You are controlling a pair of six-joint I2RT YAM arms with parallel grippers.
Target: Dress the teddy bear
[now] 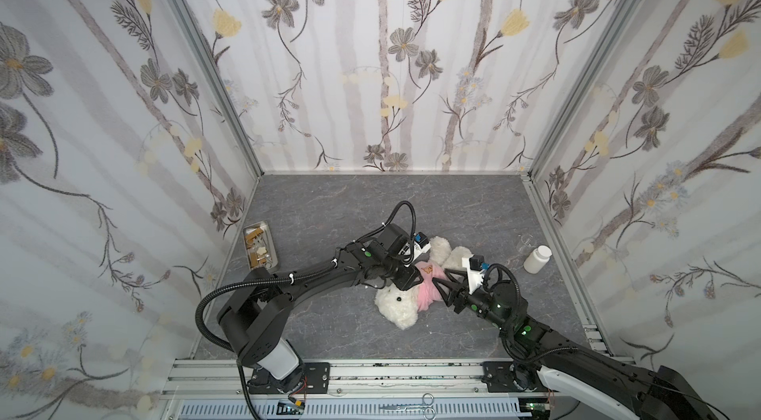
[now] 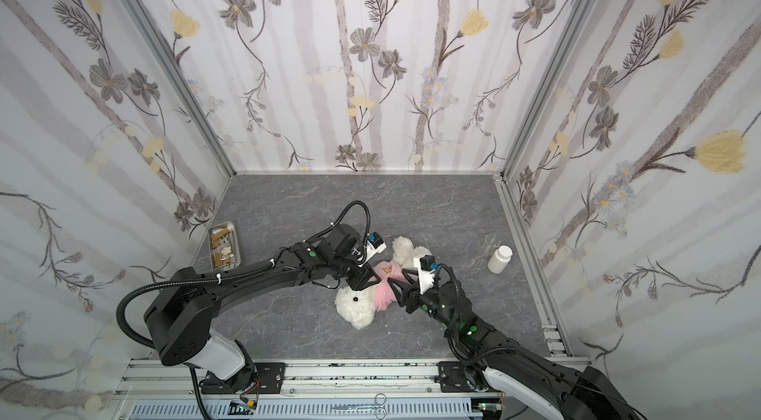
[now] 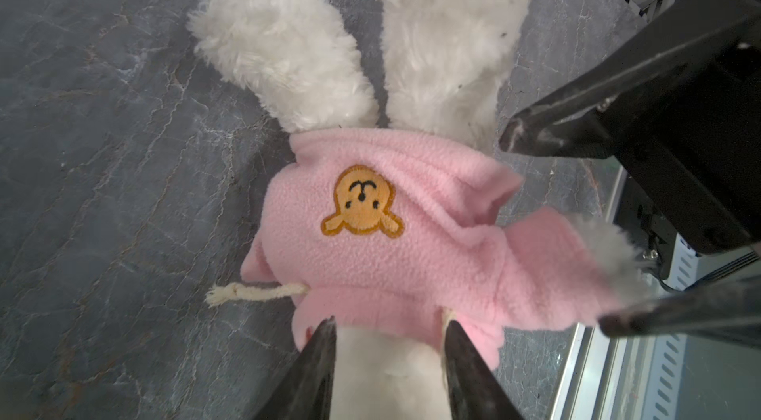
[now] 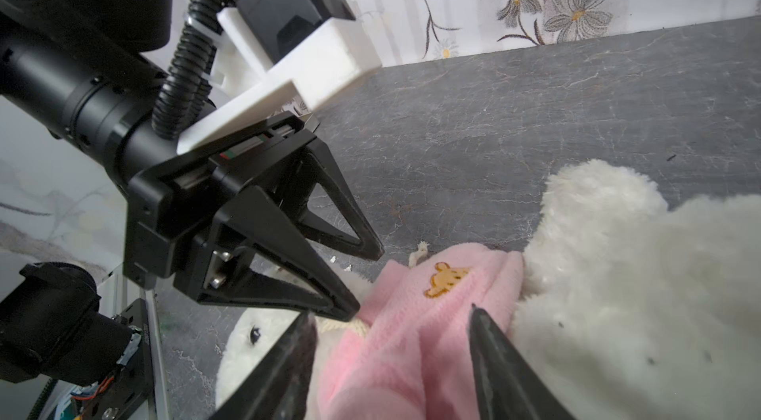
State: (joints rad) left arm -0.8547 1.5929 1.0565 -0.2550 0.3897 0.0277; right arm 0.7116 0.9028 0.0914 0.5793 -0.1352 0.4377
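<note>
Spreading across the cell floor, the grey marbled bench [image 1: 329, 212] carries the teddy bear [image 1: 397, 304] at its middle. The bear lies face up, with its head toward 7 o'clock and its bare white legs toward 1 o'clock in both top views. The pink hoodie [image 3: 412, 265] covers its torso, and a white paw shows at the end of one sleeve. The left gripper [image 3: 387, 321] reaches in from 9 o'clock. Its fingers stand apart with the tips at the hoodie's neck edge, the bear's white fur between them and nothing pinched. The right gripper [image 4: 391, 319] comes from 4 o'clock, also spread, its two fingers either side of the hoodie's sleeve side without clamping the fabric. A metal tray [image 1: 269, 259] of small parts sits at the bench's 9 o'clock edge, and a white bottle [image 1: 537, 259] at 3 o'clock. An orange embroidered bear face [image 3: 362, 207] marks the hoodie's chest, and a frayed cream cord [image 3: 251, 293] hangs from its neck.
</note>
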